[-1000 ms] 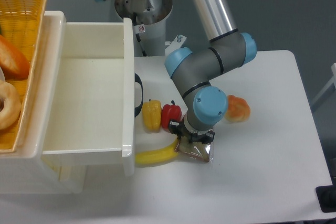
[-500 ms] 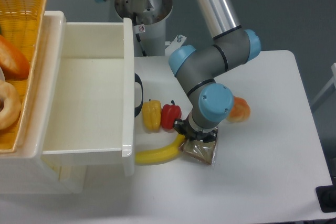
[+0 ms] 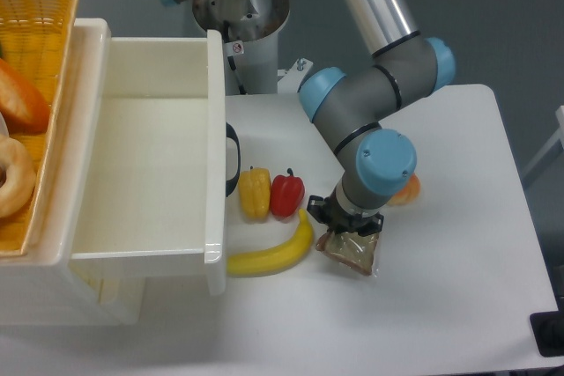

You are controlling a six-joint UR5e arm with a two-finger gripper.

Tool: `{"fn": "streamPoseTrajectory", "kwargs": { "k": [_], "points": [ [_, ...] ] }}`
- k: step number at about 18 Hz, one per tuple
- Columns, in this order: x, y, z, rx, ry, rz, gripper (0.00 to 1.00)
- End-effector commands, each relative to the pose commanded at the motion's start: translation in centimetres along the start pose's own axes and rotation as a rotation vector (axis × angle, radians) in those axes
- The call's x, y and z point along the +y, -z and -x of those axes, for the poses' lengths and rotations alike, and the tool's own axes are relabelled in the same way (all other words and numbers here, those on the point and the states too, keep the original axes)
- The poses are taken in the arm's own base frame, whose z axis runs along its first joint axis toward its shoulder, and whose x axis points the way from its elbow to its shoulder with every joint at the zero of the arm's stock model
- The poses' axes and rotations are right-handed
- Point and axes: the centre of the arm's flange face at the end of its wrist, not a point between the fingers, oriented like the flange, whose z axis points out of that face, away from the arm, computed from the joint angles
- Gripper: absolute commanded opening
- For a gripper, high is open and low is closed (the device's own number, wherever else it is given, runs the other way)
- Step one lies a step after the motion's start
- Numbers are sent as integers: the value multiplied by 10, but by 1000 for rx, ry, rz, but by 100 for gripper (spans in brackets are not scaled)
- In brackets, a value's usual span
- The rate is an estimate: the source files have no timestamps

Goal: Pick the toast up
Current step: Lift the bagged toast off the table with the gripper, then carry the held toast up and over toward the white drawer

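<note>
the toast lies in its glossy clear wrap near the middle of the tabletop, toward the front edge, with the gripper directly over its far end. the fingers show below the wrist, nearly closed, and already pinch the wrap; only the lower part of the slice shows, tilted with its near corner pointing toward the front right. whether it rests flat or hangs slightly lifted cannot be read from this view. the banana lies just beside the toast on the side of the white bin, its tip close to the gripper, and the red pepper and yellow pepper sit a little further back. an orange bun peeks out behind the arm toward the right edge. the main risk, as i judge it, is the slick wrap: if the fingers catch only film rather than bread, the slice could slide out or swing on the way up. a grip at one end would also let the flat slice droop and twist. the banana is near enough that a sideways drift could nudge it, and pressing down too hard could crush the bread.
</note>
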Motion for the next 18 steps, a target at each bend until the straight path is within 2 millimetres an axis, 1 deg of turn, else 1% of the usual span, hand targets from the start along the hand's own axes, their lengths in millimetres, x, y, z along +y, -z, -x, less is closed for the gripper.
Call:
{"fn": "streamPoseTrajectory", "kwargs": {
  "k": [2, 5, 10, 12, 14, 18],
  "points": [
    [5, 12, -1, 20, 4, -6, 10],
    [14, 41, -12, 54, 14, -54, 10],
    [29, 82, -31, 121, 28, -63, 10],
    [37, 109, -44, 153, 35, -89, 10],
    [42, 131, -57, 186, 37, -112, 10],
    [57, 158, -78, 234, 48, -157, 10]
  ]
}}
